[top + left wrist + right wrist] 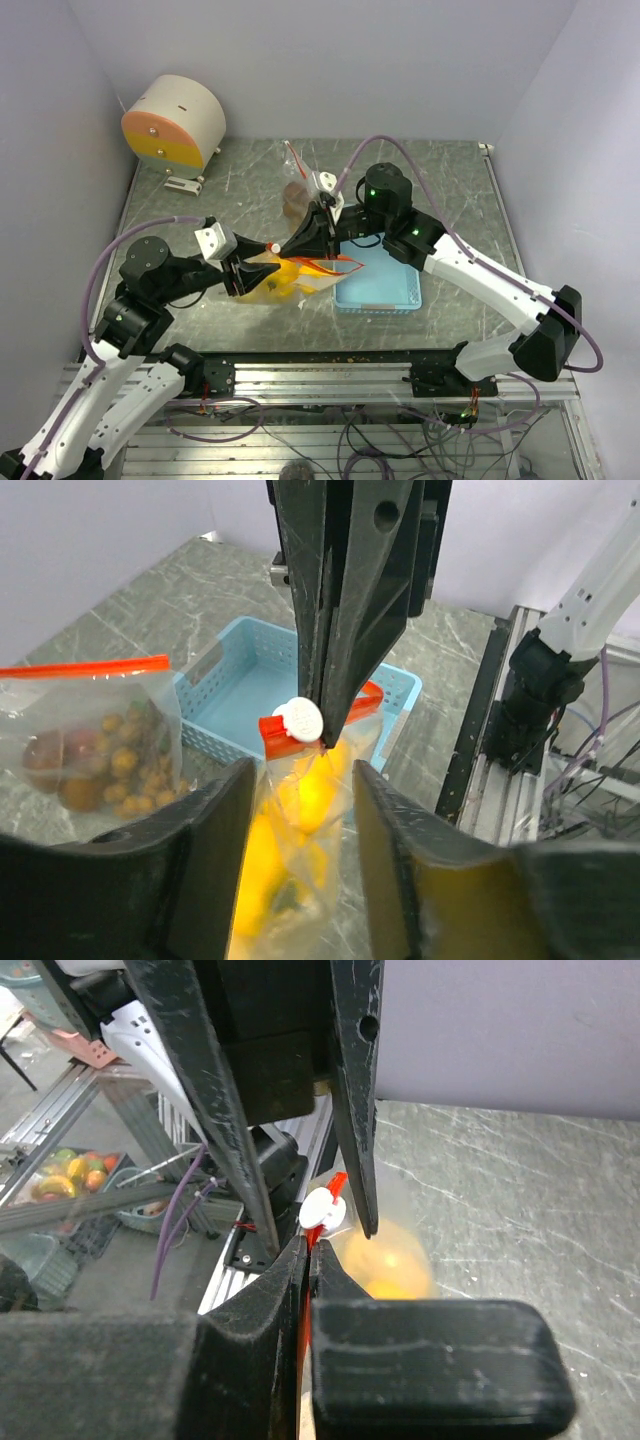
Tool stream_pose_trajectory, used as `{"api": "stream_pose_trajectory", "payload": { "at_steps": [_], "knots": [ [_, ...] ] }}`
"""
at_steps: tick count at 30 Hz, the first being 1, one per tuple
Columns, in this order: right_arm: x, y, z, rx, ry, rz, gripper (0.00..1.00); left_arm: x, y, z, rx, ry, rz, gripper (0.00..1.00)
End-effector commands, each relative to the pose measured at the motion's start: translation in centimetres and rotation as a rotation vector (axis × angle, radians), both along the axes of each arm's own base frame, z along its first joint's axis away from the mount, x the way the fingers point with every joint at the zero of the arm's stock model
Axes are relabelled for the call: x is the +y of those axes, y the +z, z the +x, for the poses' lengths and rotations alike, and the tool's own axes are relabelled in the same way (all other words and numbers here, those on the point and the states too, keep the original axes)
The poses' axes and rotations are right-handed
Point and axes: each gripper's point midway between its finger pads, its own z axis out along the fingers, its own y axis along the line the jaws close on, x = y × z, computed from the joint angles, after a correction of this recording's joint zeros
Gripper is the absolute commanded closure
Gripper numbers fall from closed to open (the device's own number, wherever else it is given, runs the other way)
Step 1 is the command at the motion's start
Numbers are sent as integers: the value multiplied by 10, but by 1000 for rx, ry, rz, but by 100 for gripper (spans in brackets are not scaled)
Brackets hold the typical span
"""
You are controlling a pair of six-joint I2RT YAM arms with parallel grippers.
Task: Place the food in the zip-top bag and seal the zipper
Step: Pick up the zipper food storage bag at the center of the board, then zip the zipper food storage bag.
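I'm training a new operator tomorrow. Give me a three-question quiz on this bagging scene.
1. True or false: the right gripper is shut on the red zipper of the zip-top bag.
2. Where is the white slider? A) between the left gripper's spread fingertips; B) in the light blue tray; C) on the second bag.
3. Fill in: the fruit in that bag is ___ in colour.
Key: 1 true; 2 A; 3 yellow.
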Motion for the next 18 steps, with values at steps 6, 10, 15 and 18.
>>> {"api": "stream_pose_trajectory", "payload": {
  "at_steps": [6, 10, 15, 18],
  "knots": [
    [-10, 28, -14, -85, 45, 60, 100, -21, 8, -14, -26, -176, -40, 60],
    [-7, 26, -10, -75, 35, 51, 100, -26, 8, -17, -3, -219, -49, 71],
    [-8, 30, -7, -92, 7, 58, 100, -28, 2, -16, 57, -232, -20, 93],
    [-9, 34, 1, -114, -52, 63, 100, -27, -5, -12, 102, -206, 4, 93]
  ]
}}
